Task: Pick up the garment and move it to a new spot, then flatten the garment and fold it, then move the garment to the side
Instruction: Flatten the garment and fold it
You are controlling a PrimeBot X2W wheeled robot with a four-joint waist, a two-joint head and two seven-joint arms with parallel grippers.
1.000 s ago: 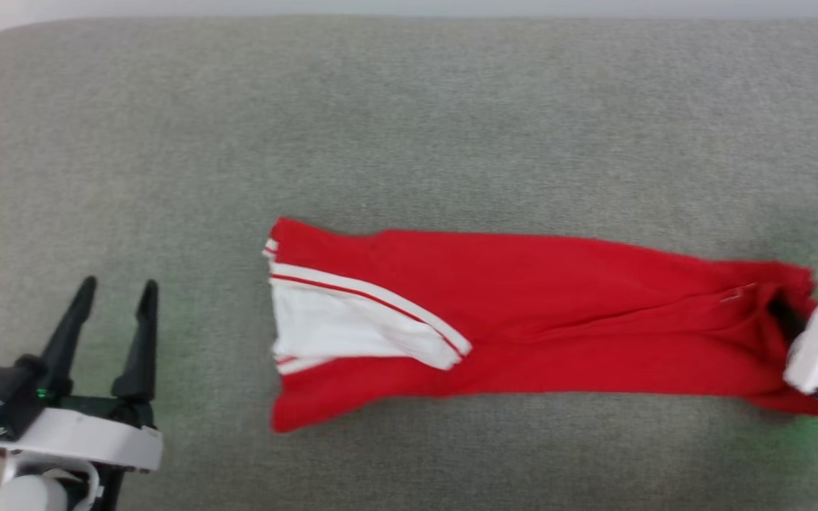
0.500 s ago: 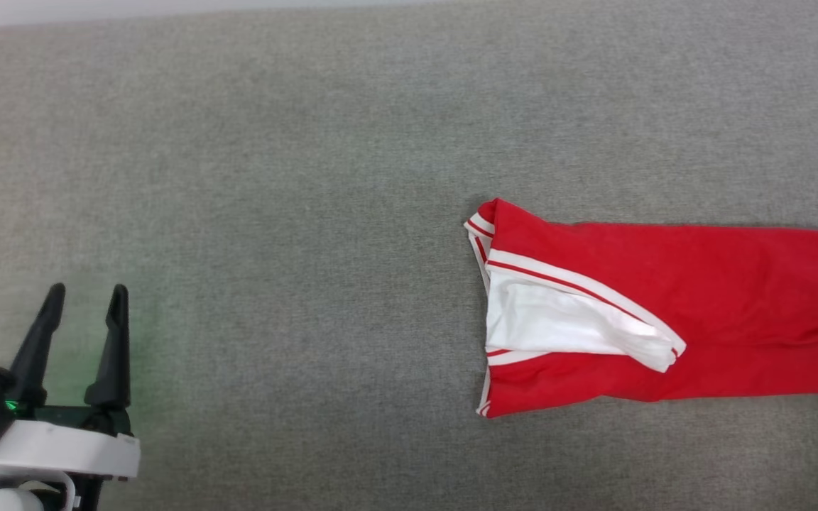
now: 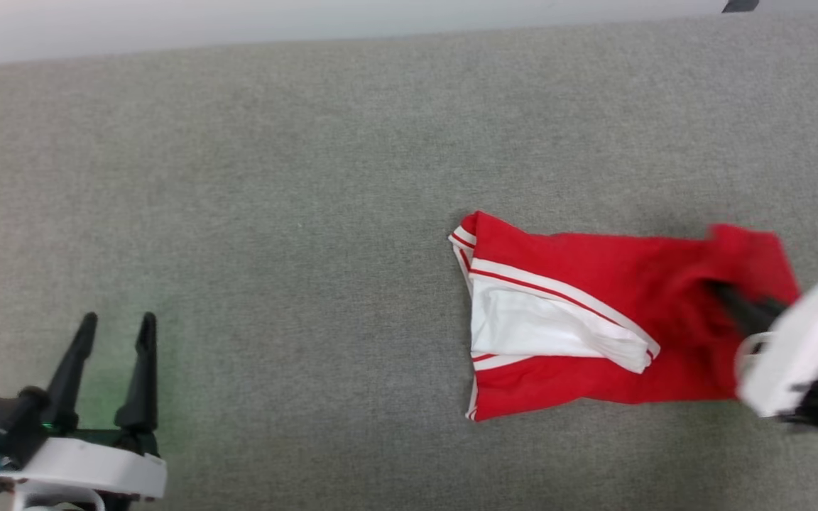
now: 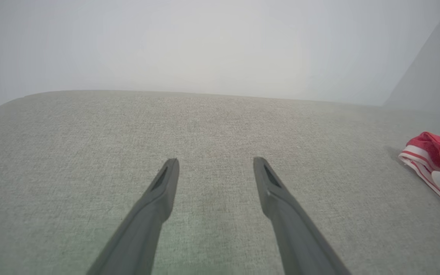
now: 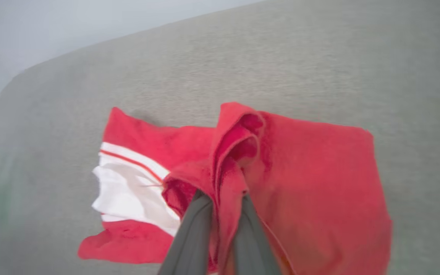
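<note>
In the head view, the garment [image 3: 593,277] lies on the right half of the grey fabric surface [image 3: 309,177], red with a white sleeve [image 3: 537,326] and striped trim at its left end. The right gripper [image 3: 725,292] comes in from the right edge, its dark fingers sunk into the raised right end of the cloth; that part is blurred. The left gripper [image 3: 118,319] hovers at the near left, well apart from the garment, its fingers spread with nothing between them.

In the left wrist view, the left gripper [image 4: 216,162] stands over bare surface [image 4: 90,133] with a wide gap between its fingers. The striped end of the garment [image 4: 430,147] shows at the right edge.

In the right wrist view, the right gripper [image 5: 224,198] is clamped on a bunched red fold of the garment [image 5: 319,183], which is pinched between the two fingers and lifted above the rest. The remaining cloth spreads on the surface [image 5: 319,57], with the white sleeve [image 5: 124,183] to the left.
</note>
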